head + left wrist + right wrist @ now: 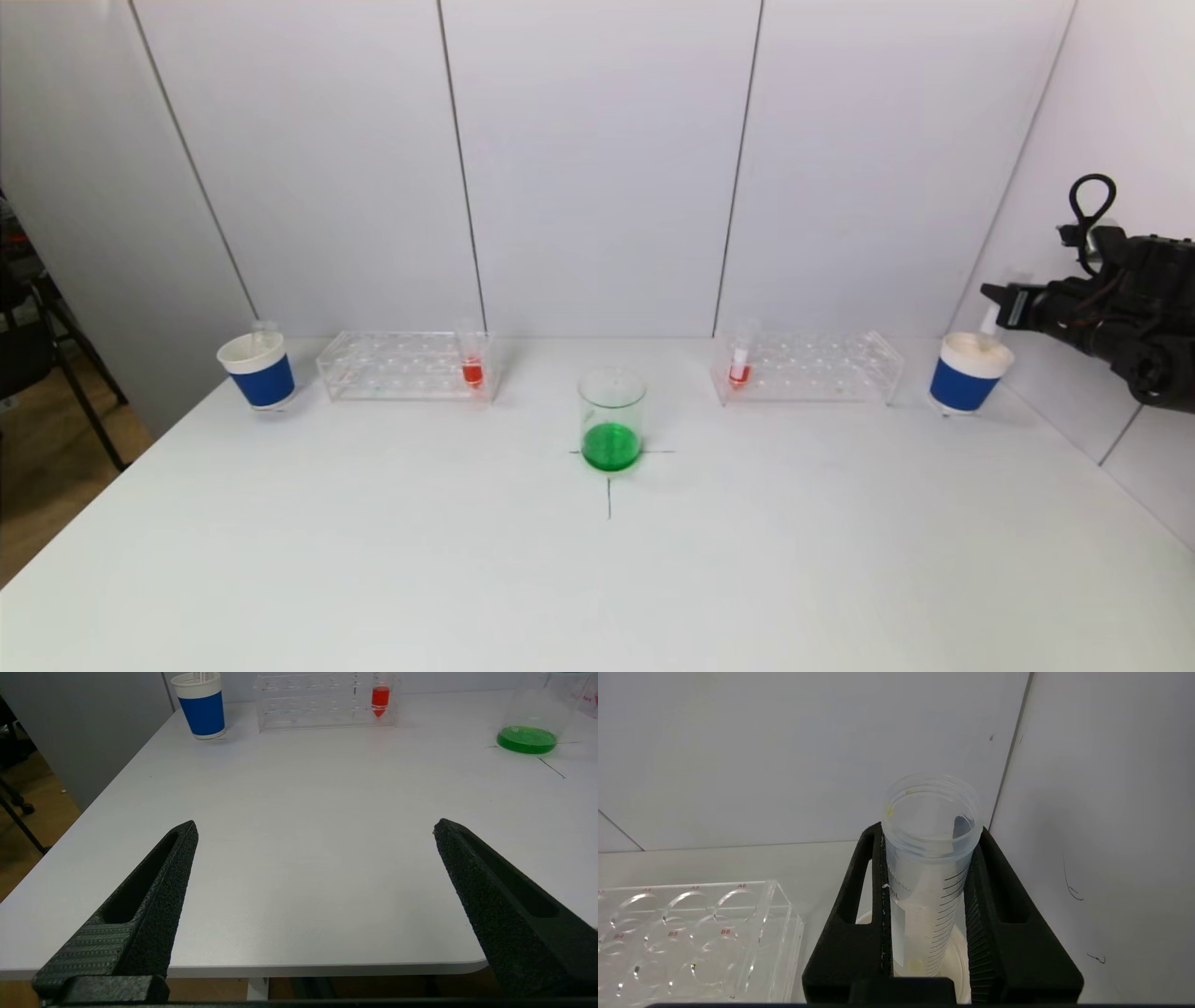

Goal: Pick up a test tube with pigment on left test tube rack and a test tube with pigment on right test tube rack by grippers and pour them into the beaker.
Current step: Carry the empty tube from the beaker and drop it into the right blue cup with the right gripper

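The left gripper (315, 828) hangs spread wide over the near table (373, 560) edge. In the middle stands one beaker (611, 419) with green liquid. Behind are two racks: the left rack (406, 365) and the right rack (808, 367) each hold one upright red-filled tube. Two blue cups stand outside. Over the right cup (968, 373), the right gripper (927, 868) clamps an empty tube (930, 868), upright, mouth upward.
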`<state>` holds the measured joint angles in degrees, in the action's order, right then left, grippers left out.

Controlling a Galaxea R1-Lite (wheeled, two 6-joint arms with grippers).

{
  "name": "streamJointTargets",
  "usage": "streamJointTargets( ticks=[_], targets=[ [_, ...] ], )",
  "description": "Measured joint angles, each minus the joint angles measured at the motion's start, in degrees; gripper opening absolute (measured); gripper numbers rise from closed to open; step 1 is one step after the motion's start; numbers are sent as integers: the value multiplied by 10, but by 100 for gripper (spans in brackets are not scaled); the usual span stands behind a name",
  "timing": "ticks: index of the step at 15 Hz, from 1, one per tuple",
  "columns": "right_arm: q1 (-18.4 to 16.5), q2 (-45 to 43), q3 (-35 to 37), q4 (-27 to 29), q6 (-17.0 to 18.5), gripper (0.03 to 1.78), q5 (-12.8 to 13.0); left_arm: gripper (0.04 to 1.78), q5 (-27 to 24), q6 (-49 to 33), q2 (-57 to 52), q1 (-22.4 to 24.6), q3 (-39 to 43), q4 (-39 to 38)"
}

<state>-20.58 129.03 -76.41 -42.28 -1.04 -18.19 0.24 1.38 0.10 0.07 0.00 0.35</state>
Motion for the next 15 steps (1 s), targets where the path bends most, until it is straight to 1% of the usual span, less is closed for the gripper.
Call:
streamJointTargets(
  ticks=[3,9,15],
  targets=[
    [-3,5,19,-12,-13,50,-10,176,0,0,0,0,0,0],
    [-4,20,54,-53,-16,50,-10,176,0,0,0,0,0,0],
    [-4,24,61,-56,-17,50,-10,176,0,0,0,0,0,0]
  ],
)
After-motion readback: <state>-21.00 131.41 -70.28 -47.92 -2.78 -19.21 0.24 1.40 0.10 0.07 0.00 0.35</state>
